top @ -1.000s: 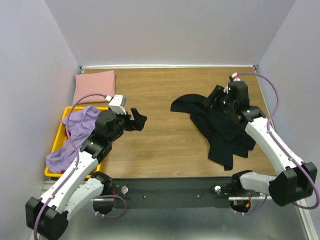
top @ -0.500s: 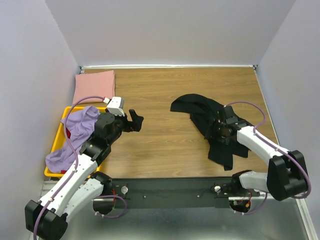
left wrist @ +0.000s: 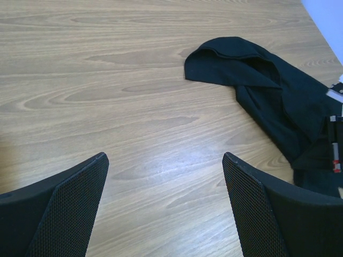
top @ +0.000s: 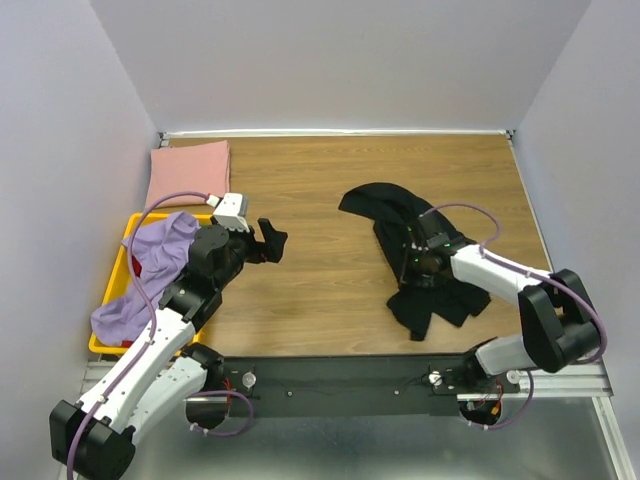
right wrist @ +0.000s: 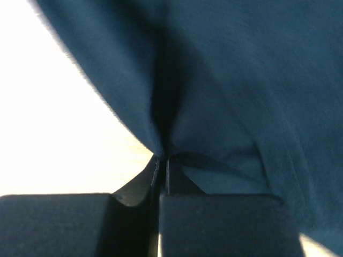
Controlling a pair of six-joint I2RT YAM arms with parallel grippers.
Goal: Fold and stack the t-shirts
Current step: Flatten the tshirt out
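A crumpled black t-shirt (top: 400,215) lies right of centre on the wooden table; the left wrist view also shows the black t-shirt (left wrist: 268,91). My right gripper (top: 412,262) sits low on its left side, shut on a pinch of the black cloth (right wrist: 214,107), with the jaws pressed together at the fold. A folded dusty pink t-shirt (top: 190,172) lies flat at the back left. A lavender t-shirt (top: 150,265) drapes over the yellow crate (top: 112,280). My left gripper (top: 272,240) hovers open over bare wood, its mesh fingers (left wrist: 75,203) wide apart and empty.
The yellow crate stands at the table's left edge beside my left arm. Pale walls close in the table on three sides. A metal rail (top: 340,385) with the arm bases runs along the near edge.
My right arm came down from above the black t-shirt and shut on its cloth. The shirt has bunched toward the left. My left arm barely moved.
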